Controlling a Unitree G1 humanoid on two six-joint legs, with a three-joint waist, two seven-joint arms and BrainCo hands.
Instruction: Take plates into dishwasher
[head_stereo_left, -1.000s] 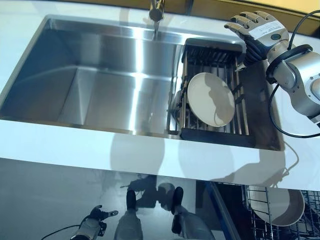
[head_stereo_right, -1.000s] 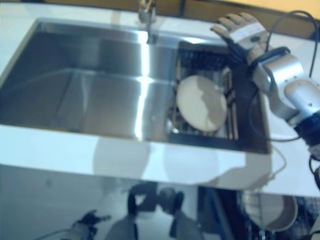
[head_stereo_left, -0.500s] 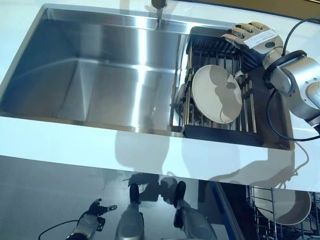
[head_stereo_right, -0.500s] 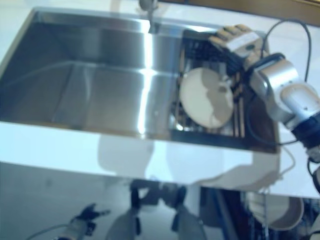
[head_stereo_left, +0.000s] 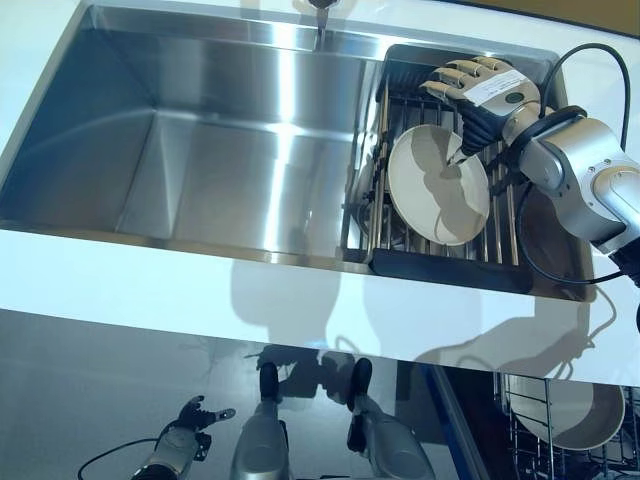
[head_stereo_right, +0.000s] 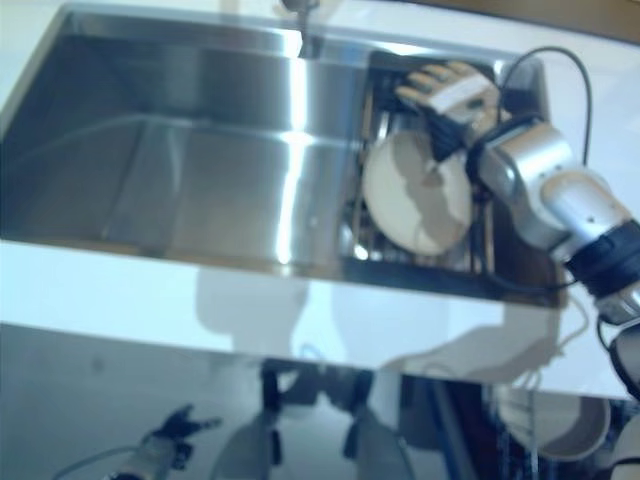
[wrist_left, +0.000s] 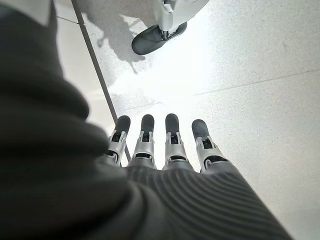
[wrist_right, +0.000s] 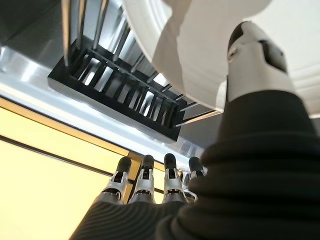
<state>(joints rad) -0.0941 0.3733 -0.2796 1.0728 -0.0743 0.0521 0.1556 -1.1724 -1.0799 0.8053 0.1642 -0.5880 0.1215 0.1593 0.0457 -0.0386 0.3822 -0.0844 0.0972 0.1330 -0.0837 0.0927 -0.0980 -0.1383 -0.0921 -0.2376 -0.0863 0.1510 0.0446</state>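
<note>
A cream plate (head_stereo_left: 438, 186) leans tilted in the dark dish rack (head_stereo_left: 440, 265) set in the right end of the steel sink (head_stereo_left: 200, 150), right of centre in the head views; that tilt leaves its upper rim open to a grasp. The right robot hand (head_stereo_left: 478, 92) is at that upper rim, fingers spread and relaxed, thumb in front of the plate's face, nothing pinched yet. The left robot hand (head_stereo_left: 185, 440) hangs idle at the lower left, fingers straight. Another plate (head_stereo_left: 560, 410) already sits in the dishwasher basket (head_stereo_left: 610, 450) at lower right, showing where this one should go
</note>
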